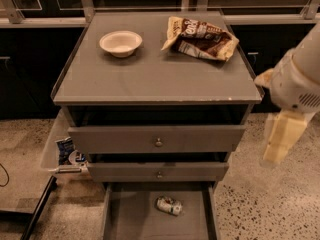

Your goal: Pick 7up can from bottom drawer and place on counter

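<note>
— Well, where is your gripper?

— My gripper [280, 138] hangs to the right of the cabinet, level with the upper drawers and well apart from everything; it holds nothing that I can see; whether it is wide or narrow I cannot tell.

— And the can?

— One can [169, 205], green and white, lies on its side on the floor of the bottom drawer [127, 219]; that drawer is pulled open; the can sits near the middle, a little right of centre, touching neither side wall.

— How many drawers in all?

— Three; the bottom one, and two grey drawers above it, the top drawer [200, 139] and the middle drawer [125, 172]; each of those two has one small knob, so two knobs.

— What is on the counter?

— Two things on the counter [150, 81]; one white bowl [120, 43] at the back left, upright; one crumpled snack bag [200, 38] at the back right; they lie apart.

— Anything else?

— One clear bin [50, 151] beside the cabinet's left side, with packets inside.
</note>
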### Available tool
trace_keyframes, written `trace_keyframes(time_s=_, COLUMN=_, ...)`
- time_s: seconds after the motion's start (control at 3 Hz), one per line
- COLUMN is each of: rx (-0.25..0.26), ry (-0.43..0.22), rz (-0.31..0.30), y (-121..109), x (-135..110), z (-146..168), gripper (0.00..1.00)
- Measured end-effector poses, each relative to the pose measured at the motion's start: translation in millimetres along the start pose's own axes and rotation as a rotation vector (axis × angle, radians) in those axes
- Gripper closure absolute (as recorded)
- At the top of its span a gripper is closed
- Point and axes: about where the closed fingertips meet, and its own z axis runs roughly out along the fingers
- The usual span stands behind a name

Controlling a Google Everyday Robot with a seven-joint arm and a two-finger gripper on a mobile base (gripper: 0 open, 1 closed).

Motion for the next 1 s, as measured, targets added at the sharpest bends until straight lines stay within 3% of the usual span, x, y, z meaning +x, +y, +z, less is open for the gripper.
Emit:
trace_keyframes(time_s=0.67, rx=-0.088, ry=0.099, rz=-0.034, y=53.1, x=41.7, z=125.4, gripper=0.00)
trace_keyframes(time_s=1.0, rx=-0.088, ry=0.169, rz=-0.105, y=56.7, x=36.0, z=133.4, gripper=0.00)
